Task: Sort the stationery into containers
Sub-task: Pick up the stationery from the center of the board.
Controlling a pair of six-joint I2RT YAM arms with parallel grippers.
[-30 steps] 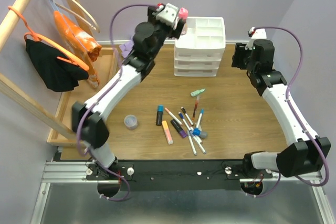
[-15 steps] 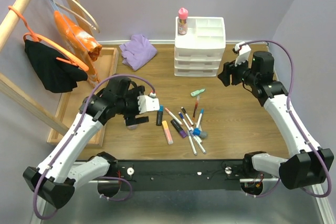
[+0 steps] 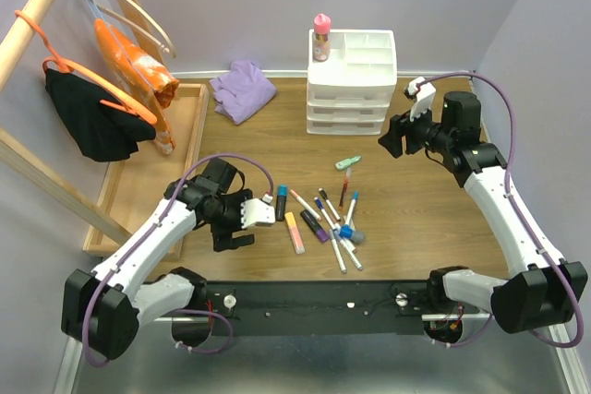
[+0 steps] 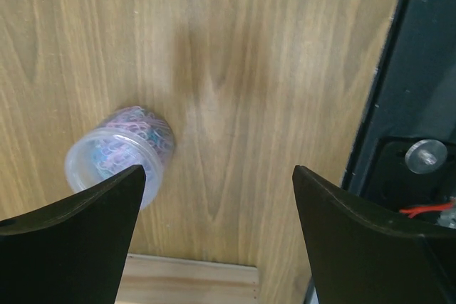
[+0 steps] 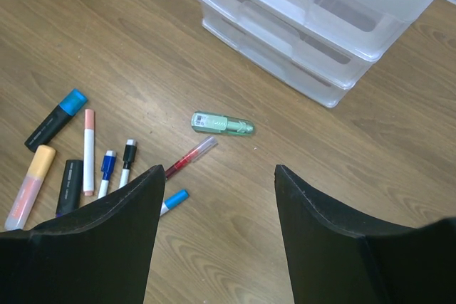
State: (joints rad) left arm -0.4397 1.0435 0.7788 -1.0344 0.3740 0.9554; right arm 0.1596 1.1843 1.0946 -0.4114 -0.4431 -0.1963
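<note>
By the left gripper (image 4: 214,183), parted and empty, small round jar (image 4: 121,149) half hidden behind one finger; below the right gripper (image 5: 219,176), likewise spread, mint highlighter (image 5: 222,123) on the table (image 5: 356,176); in the rear left compartment of the drawer unit (image 3: 351,108), glue bottle (image 3: 320,37) upright.

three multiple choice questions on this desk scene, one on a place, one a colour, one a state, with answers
1. Where is the pink-capped glue bottle? A: among the markers. B: on the purple cloth. C: standing in the top tray of the white drawer unit.
2. What colour is the highlighter lying nearest that unit? A: mint. B: orange. C: black.
3. How is the left gripper? A: shut on a marker. B: open and empty. C: shut on a highlighter.
Answers: C, the top view shows it upright in the tray's far left corner; A, the mint one lies alone nearest the drawers; B, its fingers stand wide apart, the small jar beside one.
</note>
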